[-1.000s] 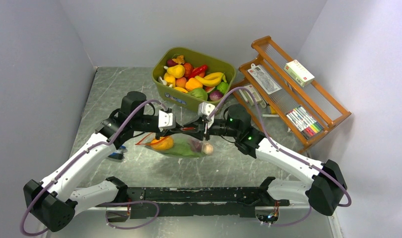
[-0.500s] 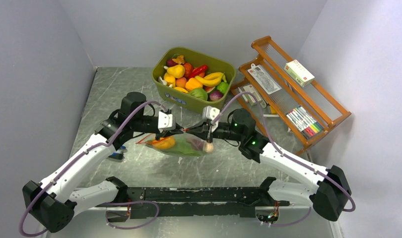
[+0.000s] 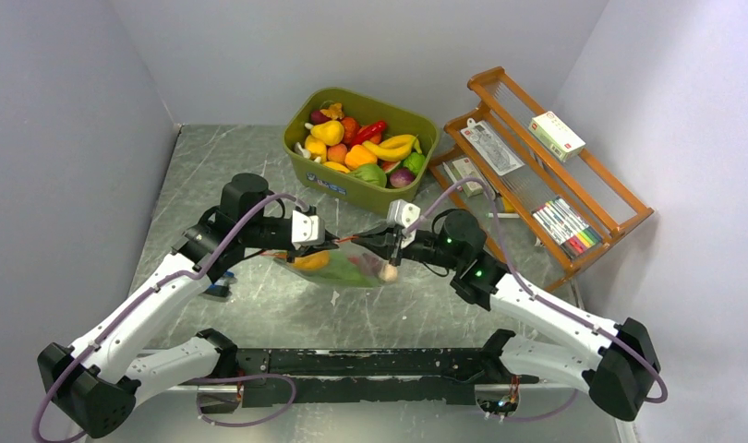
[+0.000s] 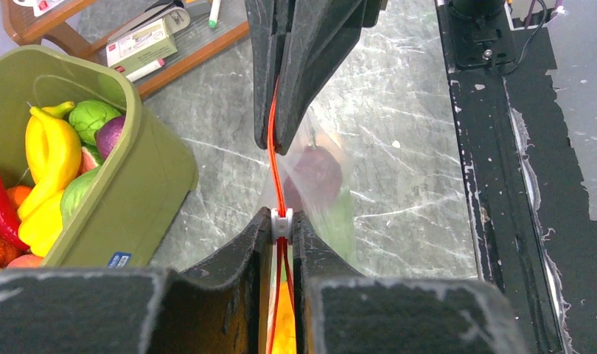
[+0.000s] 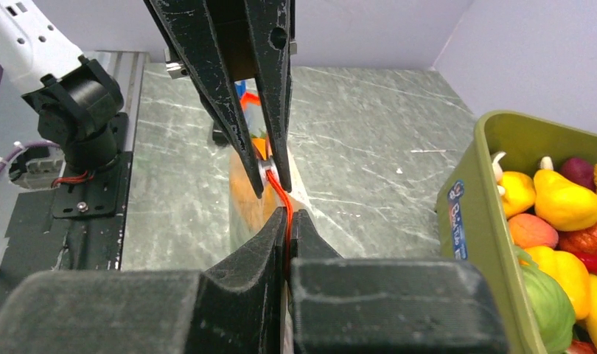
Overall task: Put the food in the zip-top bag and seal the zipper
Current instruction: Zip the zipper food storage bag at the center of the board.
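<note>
Both ends clamped: left fingers (image 4: 253, 251) shut tight on white slider (image 4: 281, 223) of zipper (image 4: 275, 158); right fingers (image 5: 270, 247) pinch zipper end, likely keeping strip taut for sliding. Meanwhile zip-top bag (image 3: 347, 270) hangs between them over tabletop (image 3: 259, 305), food (image 3: 311, 262) inside.

Table (image 3: 213, 157) under the left fingers (image 4: 233, 262) and right fingers (image 5: 240, 254): grey-green marble-look slab with pale veins. Plain light-grey walls on three sides. Back wall (image 3: 352, 46) is beyond the fingers, left wall (image 3: 56, 138) outboard of the left fingers, right wall (image 3: 684, 111) outboard of the right fingers. Slatted wooden rack (image 3: 610, 175) sits beyond-right of the right fingers, by the right wall. Olive tub (image 3: 352, 189) sits beyond both. Light even, shadows soft.
</note>
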Robot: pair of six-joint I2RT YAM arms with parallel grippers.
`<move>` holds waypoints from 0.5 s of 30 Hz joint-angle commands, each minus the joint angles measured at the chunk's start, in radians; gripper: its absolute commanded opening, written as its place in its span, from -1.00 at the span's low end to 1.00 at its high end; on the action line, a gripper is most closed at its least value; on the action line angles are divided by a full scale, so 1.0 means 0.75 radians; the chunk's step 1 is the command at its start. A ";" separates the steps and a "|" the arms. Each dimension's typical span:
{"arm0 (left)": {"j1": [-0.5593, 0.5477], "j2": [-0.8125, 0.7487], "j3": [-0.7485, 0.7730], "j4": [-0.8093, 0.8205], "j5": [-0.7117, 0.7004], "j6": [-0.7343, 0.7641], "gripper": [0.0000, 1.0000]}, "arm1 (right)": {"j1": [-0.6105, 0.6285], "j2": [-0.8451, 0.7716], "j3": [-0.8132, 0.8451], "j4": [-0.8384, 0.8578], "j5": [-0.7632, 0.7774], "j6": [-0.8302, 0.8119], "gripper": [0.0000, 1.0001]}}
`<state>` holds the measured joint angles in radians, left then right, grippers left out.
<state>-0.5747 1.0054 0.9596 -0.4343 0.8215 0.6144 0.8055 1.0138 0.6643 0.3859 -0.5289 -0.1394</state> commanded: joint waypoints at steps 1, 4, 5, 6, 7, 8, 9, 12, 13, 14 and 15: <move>0.003 -0.012 0.017 -0.082 -0.041 0.030 -0.86 | -0.010 -0.071 0.002 0.034 0.087 -0.048 -1.00; 0.003 -0.019 0.024 -0.104 -0.054 0.032 -0.86 | -0.019 -0.116 -0.021 0.029 0.126 -0.051 -1.00; 0.003 -0.024 0.023 -0.108 -0.060 0.032 -0.86 | -0.023 -0.125 -0.029 0.027 0.134 -0.050 -1.00; 0.003 -0.025 0.023 -0.111 -0.066 0.030 -0.86 | -0.025 -0.137 -0.031 0.021 0.139 -0.049 -1.00; 0.003 -0.028 0.022 -0.114 -0.073 0.028 -0.86 | -0.029 -0.141 -0.031 0.014 0.144 -0.049 -1.00; 0.004 -0.031 0.021 -0.114 -0.079 0.025 -0.86 | -0.033 -0.148 -0.031 0.007 0.147 -0.049 -1.00; 0.003 -0.033 0.024 -0.117 -0.083 0.024 -0.86 | -0.036 -0.152 -0.031 0.001 0.152 -0.051 -1.00; 0.003 -0.034 0.040 -0.139 -0.095 0.030 -0.86 | -0.046 -0.171 -0.027 -0.019 0.174 -0.052 -1.00; 0.004 -0.034 0.049 -0.151 -0.104 0.034 -0.86 | -0.050 -0.179 -0.027 -0.024 0.197 -0.050 -1.00; 0.004 -0.034 0.064 -0.169 -0.118 0.041 -0.86 | -0.057 -0.186 -0.027 -0.028 0.218 -0.043 -1.00; 0.003 -0.032 0.076 -0.185 -0.129 0.048 -0.86 | -0.063 -0.190 -0.025 -0.031 0.237 -0.035 -1.00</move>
<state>-0.5751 0.9947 0.9680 -0.4824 0.7727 0.6247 0.7845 0.9123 0.6373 0.3271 -0.4419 -0.1616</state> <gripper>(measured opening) 0.112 0.010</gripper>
